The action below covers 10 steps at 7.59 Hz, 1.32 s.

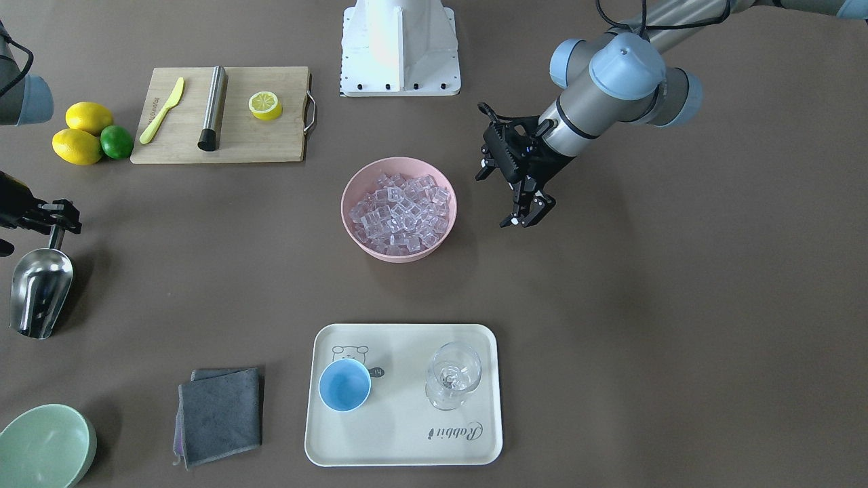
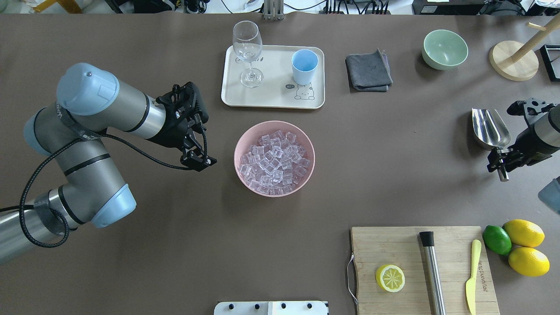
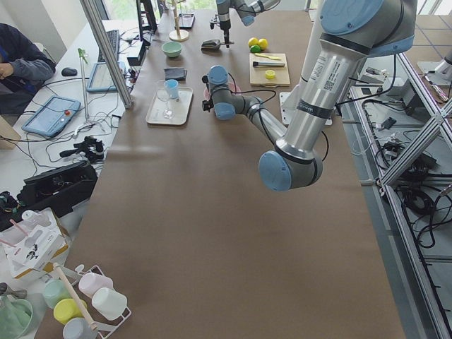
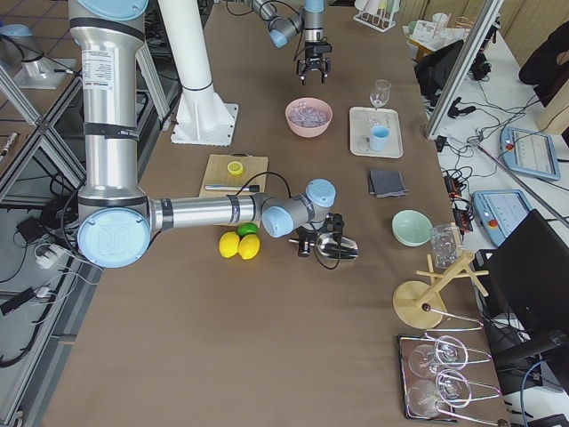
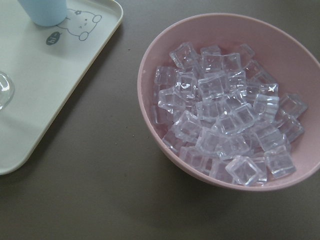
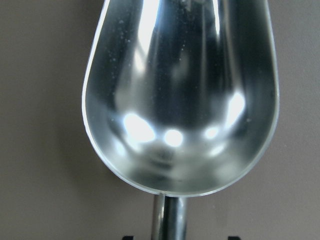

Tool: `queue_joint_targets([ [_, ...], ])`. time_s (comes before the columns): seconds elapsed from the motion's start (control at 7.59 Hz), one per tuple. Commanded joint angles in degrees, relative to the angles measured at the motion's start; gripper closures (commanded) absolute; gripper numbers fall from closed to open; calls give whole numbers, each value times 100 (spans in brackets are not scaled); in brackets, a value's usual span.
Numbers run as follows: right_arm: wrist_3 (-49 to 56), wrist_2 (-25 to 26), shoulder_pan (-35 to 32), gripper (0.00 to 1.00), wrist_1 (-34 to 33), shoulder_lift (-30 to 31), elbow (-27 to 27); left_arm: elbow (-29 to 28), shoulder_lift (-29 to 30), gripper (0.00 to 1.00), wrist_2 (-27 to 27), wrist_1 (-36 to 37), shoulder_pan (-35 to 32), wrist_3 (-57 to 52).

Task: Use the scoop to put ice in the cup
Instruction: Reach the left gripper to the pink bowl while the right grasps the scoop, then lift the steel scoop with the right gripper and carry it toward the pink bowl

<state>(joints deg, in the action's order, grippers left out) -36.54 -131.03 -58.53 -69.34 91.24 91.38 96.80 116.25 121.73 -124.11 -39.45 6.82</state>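
The steel scoop (image 1: 41,291) lies trough-up on the table's right side, and it fills the right wrist view (image 6: 180,90). My right gripper (image 1: 57,220) is open, with a finger on each side of the scoop's short handle and a gap to it. The ice (image 1: 401,213) is a heap of clear cubes in a pink bowl (image 1: 349,196) at the table's middle. The light blue cup (image 1: 344,385) stands empty on a cream tray (image 1: 407,434). My left gripper (image 1: 525,213) is open and empty beside the pink bowl.
A clear stemmed glass (image 1: 453,375) stands on the tray beside the cup. A grey cloth (image 1: 220,415) and a pale green bowl (image 1: 44,447) lie near the scoop. A cutting board (image 1: 258,142) holds a steel cylinder (image 1: 212,107), a half lemon and a yellow knife.
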Motion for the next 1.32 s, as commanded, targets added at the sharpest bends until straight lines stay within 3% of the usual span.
queue_joint_targets([
  [0.0, -3, -19, 8, 100, 8, 43, 29, -526, -68, 2, -280, -1038, 112, -533],
  [0.13, 6, -141, -1, 100, -1, 95, 159, -843, 72, 2, -282, -1419, 191, -524],
  [0.26, 15, -142, -10, 100, -384, 243, 709, -1221, 177, 2, -334, -1971, 288, -524],
  [0.4, 67, -116, -10, 100, -1179, 245, 1419, -1503, 248, 2, -386, -2403, 350, -524],
  [0.66, 120, -54, -27, 100, -1469, 97, 2249, -2144, 485, 2, -387, -3089, 455, -533],
  [0.92, 1946, -28, -27, 100, -1512, -456, 2463, -2585, 688, 2, -387, -3583, 605, -794],
  [1.19, 3425, 505, 16, 100, -1591, -746, 2543, -2700, 732, 2, -387, -3759, 727, -876],
])
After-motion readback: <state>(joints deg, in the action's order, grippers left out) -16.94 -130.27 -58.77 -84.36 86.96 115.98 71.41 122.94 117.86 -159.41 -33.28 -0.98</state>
